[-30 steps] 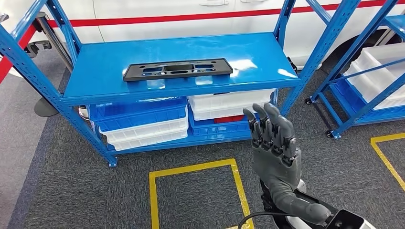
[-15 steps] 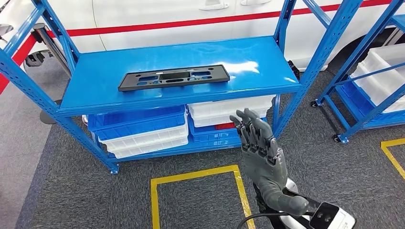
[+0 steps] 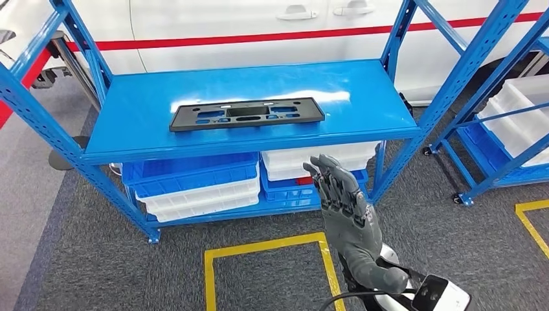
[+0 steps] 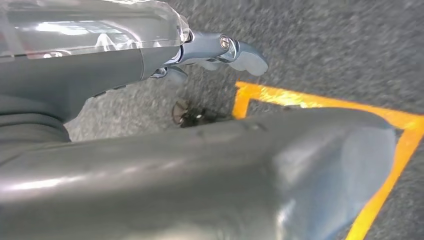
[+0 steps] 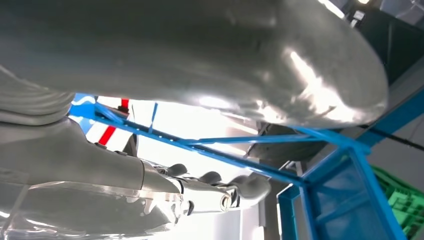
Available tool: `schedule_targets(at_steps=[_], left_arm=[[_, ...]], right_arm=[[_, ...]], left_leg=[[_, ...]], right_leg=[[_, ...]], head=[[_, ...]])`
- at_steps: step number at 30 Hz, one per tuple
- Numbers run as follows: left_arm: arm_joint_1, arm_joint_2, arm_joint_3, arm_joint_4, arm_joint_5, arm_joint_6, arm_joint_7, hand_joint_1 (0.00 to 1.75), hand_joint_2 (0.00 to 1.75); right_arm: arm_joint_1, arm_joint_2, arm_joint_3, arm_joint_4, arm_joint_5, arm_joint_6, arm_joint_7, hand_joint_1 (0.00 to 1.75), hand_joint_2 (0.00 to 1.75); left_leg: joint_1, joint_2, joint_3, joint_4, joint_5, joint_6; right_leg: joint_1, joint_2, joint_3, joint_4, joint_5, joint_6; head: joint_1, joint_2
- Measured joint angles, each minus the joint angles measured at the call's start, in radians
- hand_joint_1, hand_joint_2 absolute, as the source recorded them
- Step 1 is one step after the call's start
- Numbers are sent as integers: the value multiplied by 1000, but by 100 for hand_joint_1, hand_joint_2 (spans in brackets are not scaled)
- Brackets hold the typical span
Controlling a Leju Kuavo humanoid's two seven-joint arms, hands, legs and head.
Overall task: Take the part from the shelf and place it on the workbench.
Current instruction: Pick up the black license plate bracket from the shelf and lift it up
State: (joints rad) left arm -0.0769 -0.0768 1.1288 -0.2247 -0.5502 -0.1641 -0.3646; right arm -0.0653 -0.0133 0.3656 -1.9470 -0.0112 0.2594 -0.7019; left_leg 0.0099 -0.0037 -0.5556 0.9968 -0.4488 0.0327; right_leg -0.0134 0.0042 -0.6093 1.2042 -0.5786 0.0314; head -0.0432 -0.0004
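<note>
Reaching is the step in hand, judged from how things lie: the right hand (image 3: 346,210) stands raised in front of the blue shelf (image 3: 129,129), palm turned to the left, fingers (image 3: 327,178) spread a little and straight, holding nothing. It sits below the level of the top shelf board and off toward the board's right half, well apart from the part. The left hand (image 4: 220,50) hangs low over grey carpet beside a yellow floor line (image 4: 320,100); its fingers look loosely extended with nothing in them, though most of it is hidden by the arm's own cover.

The part (image 3: 246,114), a long flat black plate with cut-outs, lies on the top shelf board, lengthways and close to the front edge, slightly left of the board's middle.

To do this well, the right hand should probably rise above the front lip of the board before moving in, so the fingers do not catch the edge, and travel leftward toward the plate's near right end. Since the plate is thin and lies flat on a glossy surface, a pinch from above may slip; sliding it toward the front edge until it overhangs, then closing thumb under and fingers over, looks the safer grasp. The blue upright (image 3: 453,84) on the right stands near the arm's path and wants clearance.
</note>
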Motion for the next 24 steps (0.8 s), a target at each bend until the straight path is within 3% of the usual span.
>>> schedule_targets(at_steps=[1, 2, 3, 4, 6, 7, 8, 12, 14, 16, 18, 19, 20, 22, 23, 24], left_arm=[[1, 0, 0, 0, 0, 0, -1, 0, 0], [1, 0, 0, 0, 0, 0, -2, 0, 0], [2, 0, 0, 0, 0, 0, -2, 0, 0], [2, 0, 1, 0, -1, 0, -2, 0, 0], [2, -2, 1, 1, -3, 0, -3, 0, 0], [0, -2, 1, 1, -3, 0, -3, 0, 0], [-1, -2, 1, 2, -3, -1, -3, 0, 0], [-4, -2, 2, 2, 0, -3, -3, 0, 0], [-6, -2, 2, 2, 0, -4, -2, 0, 0], [-4, -2, 2, 2, 0, -4, -1, 0, 0], [0, -2, 4, 2, 0, -1, 3, 0, 0], [1, -2, 5, 2, -1, 1, 5, 0, 0], [2, -1, 6, 2, -2, 3, 7, 0, 0], [4, 1, 9, 2, -4, 7, 11, 0, 0], [4, 1, 10, 3, -4, 9, 13, 0, 0], [4, 2, 11, 3, -5, 10, 14, 0, 0]], right_arm=[[3, -2, 1, 2, 2, 0, 0, 0, 0], [5, -4, 2, 5, 3, 0, 0, 0, 0], [6, -6, 4, 9, 5, 0, 0, 0, 0], [6, -8, 7, 12, 6, 0, 0, 0, 0], [3, -12, 12, 19, 6, -2, 0, 0, 0], [0, -14, 14, 23, 6, -3, 0, 0, 0], [-1, -16, 15, 26, 4, -4, 1, 0, 0], [-4, -19, 21, 36, 1, -7, 0, 0, 0], [-8, -20, 23, 39, 0, -7, 0, 0, 0], [-9, -20, 24, 42, 0, -9, 0, 0, 0], [-8, -21, 24, 46, -1, -12, 0, 0, 0], [-8, -22, 24, 47, -1, -14, 0, 0, 0], [-8, -22, 24, 48, 0, -16, 0, 0, 0], [-6, -22, 24, 49, 0, -18, 0, 0, 0], [-5, -22, 24, 50, 0, -18, 1, 0, 0], [-3, -22, 24, 50, 1, -18, 1, 0, 0]], left_leg=[[0, 0, 3, 0, -4, 0], [-1, 0, 8, 0, -9, 0], [0, -1, 15, 0, -15, -2], [0, -1, 24, 0, -21, -4], [-1, -1, 42, 1, -36, -12], [-2, -1, 46, 2, -43, -17], [-3, 0, 46, 1, -48, -23], [-3, 2, 43, 45, -56, -45], [0, 2, -12, 146, -80, -53], [1, 2, -96, 270, -129, -59], [1, 2, -146, 308, -153, -59], [1, 2, -147, 276, -138, -55], [0, 2, -135, 215, -101, -50], [-7, 2, -104, 85, 4, -36], [-11, 1, -94, 47, 38, -29], [-15, 1, -89, 30, 54, -24]], right_leg=[[0, 0, -42, 59, -19, 1], [-1, 0, -73, 92, -20, 1], [-1, 0, -85, 86, 1, 0], [-1, -1, -77, 45, 41, -1], [1, -4, -36, -87, 129, -8], [4, -7, -21, -138, 147, -14], [6, -8, -14, -168, 155, -22], [6, -3, 7, -186, 138, -51], [6, -4, 27, -188, 125, -61], [8, -4, 45, -188, 109, -67], [10, -1, 68, -188, 90, -67], [11, 1, 82, -188, 80, -67], [12, 2, 98, -188, 69, -65], [12, 3, 124, -189, 47, -60], [12, 5, 131, -192, 39, -55], [11, 6, 137, -192, 35, -49]], head=[[0, 0], [0, 0], [0, 0], [0, 0], [0, 0], [0, 0], [0, 0], [0, 0], [0, 0], [0, 0], [0, 0], [0, 0], [0, 0], [1, 0], [1, 0], [1, 0]])
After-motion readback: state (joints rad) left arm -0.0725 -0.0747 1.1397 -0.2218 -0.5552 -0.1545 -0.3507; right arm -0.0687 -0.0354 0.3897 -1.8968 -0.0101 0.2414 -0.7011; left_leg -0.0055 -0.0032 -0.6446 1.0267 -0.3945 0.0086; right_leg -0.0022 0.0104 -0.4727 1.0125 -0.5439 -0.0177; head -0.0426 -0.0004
